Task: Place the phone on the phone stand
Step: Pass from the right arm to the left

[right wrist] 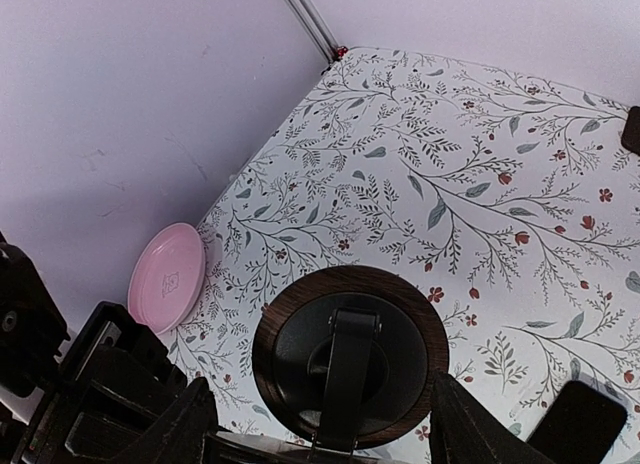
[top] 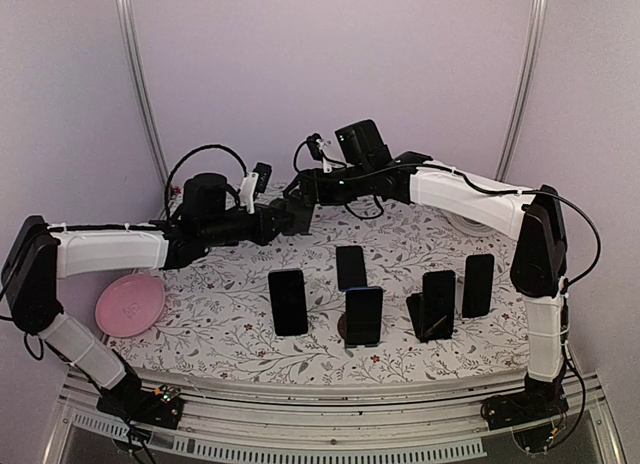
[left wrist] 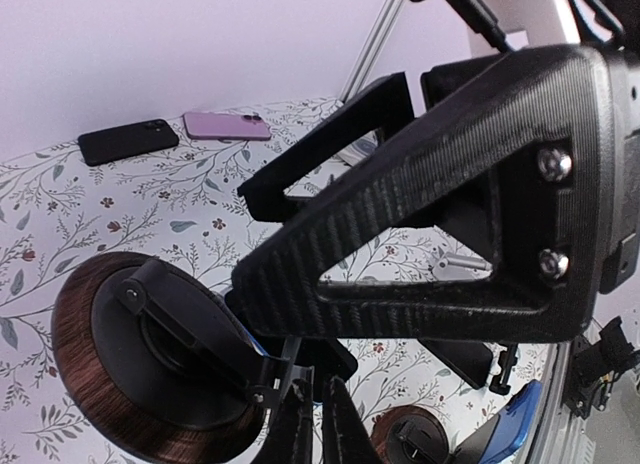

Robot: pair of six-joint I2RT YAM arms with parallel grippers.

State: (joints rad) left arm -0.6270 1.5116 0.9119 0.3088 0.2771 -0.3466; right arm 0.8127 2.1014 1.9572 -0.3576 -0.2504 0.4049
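Note:
A phone stand point(right wrist: 350, 369) with a round wood-rimmed base and a black arm is held in the air above the table, with no phone on it. It also shows in the left wrist view point(left wrist: 130, 364). In the top view both grippers hide it. My right gripper point(right wrist: 320, 409) holds it, one finger on each side point(top: 303, 191). My left gripper point(left wrist: 318, 404) is beside the stand's hinge with its fingers together point(top: 297, 220); the stand's thin plate is between them. Black phones lie flat at the centre point(top: 288, 301), behind it point(top: 351, 267) and at the right point(top: 478, 284).
A blue phone point(top: 364, 315) and a black phone point(top: 438, 302) lean on two other stands near the front. A pink plate point(top: 129, 304) sits at the left edge, also in the right wrist view point(right wrist: 167, 274). The back wall is close behind the grippers.

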